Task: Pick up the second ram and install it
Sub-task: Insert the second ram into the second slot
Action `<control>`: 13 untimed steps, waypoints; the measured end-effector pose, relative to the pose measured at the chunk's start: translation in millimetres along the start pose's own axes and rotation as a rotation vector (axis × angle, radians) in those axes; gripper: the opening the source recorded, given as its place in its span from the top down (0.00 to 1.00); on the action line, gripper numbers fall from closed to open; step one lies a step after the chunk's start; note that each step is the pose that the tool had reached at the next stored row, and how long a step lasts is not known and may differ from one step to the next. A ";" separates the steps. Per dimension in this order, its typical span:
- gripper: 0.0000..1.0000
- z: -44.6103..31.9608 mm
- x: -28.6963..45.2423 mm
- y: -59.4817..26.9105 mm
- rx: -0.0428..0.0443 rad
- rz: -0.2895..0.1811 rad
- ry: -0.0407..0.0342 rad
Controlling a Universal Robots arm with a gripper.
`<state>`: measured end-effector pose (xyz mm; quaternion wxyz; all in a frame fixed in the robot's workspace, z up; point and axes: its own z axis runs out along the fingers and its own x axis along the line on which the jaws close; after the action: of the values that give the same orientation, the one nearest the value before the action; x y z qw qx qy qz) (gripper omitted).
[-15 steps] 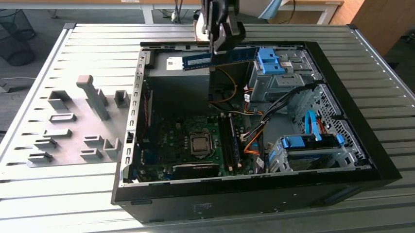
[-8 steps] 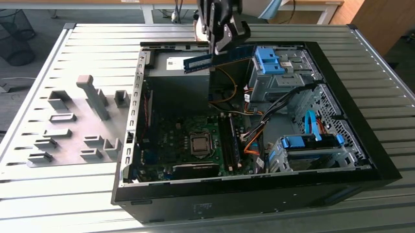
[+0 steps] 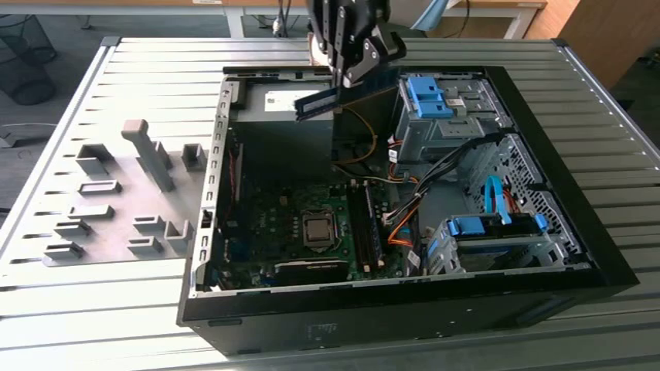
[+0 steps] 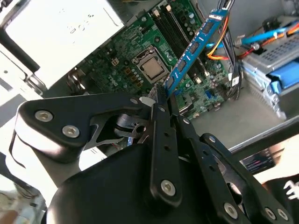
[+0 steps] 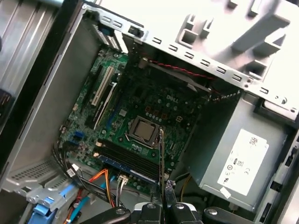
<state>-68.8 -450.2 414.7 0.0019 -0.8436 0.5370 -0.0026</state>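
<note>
My gripper (image 3: 341,80) hangs above the back of the open computer case (image 3: 577,255), shut on the middle of the second ram (image 3: 315,103), a long thin circuit strip with black chips. In the second wrist view the ram (image 4: 191,49) juts out from the closed fingertips (image 4: 161,100), tilted over the motherboard (image 4: 135,51). The first wrist view has the ram (image 5: 161,158) edge-on, above the dark memory slots (image 5: 126,158) beside the processor socket (image 5: 142,130). The ram is in the air and touches nothing in the case.
Gray holder blocks (image 3: 150,158) stand on the slatted table at the exterior view's left. Inside the case are a power supply (image 5: 243,163), blue-handled drive cages (image 3: 433,97) (image 3: 484,228) and orange and black cables (image 3: 400,224) next to the slots.
</note>
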 end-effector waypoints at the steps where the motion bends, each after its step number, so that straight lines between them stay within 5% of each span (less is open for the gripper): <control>1: 0.86 0.1 0.0 0.0 0.0000 -0.016 -0.0001; 13: 0.86 1.2 0.0 0.0 0.0005 -0.211 -0.0013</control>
<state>-68.8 -450.2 413.5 0.0022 -0.8953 0.4454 -0.0024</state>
